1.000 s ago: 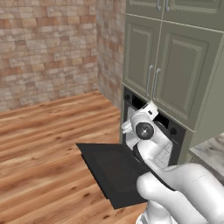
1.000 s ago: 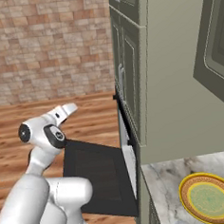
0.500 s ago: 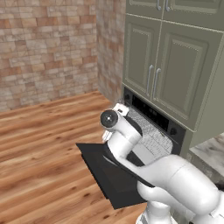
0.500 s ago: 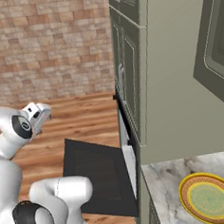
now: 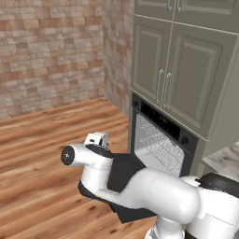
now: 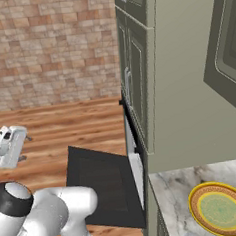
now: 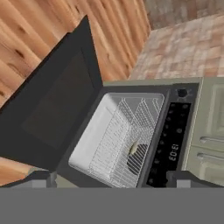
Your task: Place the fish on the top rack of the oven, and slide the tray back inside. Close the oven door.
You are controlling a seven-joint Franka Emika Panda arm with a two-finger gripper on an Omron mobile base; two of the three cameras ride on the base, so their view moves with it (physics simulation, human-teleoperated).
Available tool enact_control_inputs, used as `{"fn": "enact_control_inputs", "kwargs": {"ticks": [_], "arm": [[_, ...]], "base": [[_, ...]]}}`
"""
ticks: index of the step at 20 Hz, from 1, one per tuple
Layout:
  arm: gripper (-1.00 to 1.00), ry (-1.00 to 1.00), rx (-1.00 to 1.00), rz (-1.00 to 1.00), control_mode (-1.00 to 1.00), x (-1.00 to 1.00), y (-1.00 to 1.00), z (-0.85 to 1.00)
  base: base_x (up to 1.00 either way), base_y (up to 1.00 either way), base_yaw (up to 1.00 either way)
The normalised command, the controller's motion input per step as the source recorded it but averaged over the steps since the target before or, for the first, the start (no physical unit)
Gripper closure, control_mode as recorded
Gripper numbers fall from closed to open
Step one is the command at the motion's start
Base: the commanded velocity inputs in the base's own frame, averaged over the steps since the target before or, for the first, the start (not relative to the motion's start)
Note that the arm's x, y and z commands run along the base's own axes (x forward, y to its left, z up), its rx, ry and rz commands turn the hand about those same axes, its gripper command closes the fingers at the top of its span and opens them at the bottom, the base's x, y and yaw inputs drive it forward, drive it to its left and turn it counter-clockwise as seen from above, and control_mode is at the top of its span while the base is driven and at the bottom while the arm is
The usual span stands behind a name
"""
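Fish (image 7: 134,148) lies on the top rack (image 7: 118,140) inside the oven (image 7: 168,131), oven door (image 7: 52,109) down, end effector (image 7: 109,179) spread apart.

The small pale fish (image 7: 134,148) lies on the top rack (image 7: 122,140) inside the oven (image 7: 175,131), oven door (image 7: 57,105) hanging open

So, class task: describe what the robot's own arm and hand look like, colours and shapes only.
The arm is made of glossy white, rounded tubular segments with dark grey to black joint caps, one a round dark disc at the end of a link. The hand is a boxy white-grey block. Its two small dark finger tips are squarish. No cables or markings can be made out.
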Motion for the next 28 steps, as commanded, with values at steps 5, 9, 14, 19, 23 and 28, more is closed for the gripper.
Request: {"fn": "enact_control_inputs", "kwargs": {"ticks": [5, 9, 14, 19, 23, 28], "arm": [[-1.00, 0.03, -0.29, 0.00, -1.00, -0.14, 0.39, -0.58], [-1.00, 0.06, -0.25, 0.00, -1.00, 0.00, 0.10, -0.35], [-1.00, 0.12, -0.15, 0.00, -1.00, 0.00, 0.04, -0.16], [-1.00, 0.01, -0.03, 0.00, -1.00, 0.00, 0.00, 0.00], [-1.00, 0.00, -0.03, 0.00, -1.00, -0.03, 0.00, -0.24], [-1.00, 0.04, -0.09, 0.00, -1.00, -0.06, 0.00, -0.35]], "base": [[0.00, 0.00, 0.00], [0.00, 0.00, 0.00], [0.00, 0.00, 0.00], [0.00, 0.00, 0.00], [0.00, 0.00, 0.00], [0.00, 0.00, 0.00]]}}
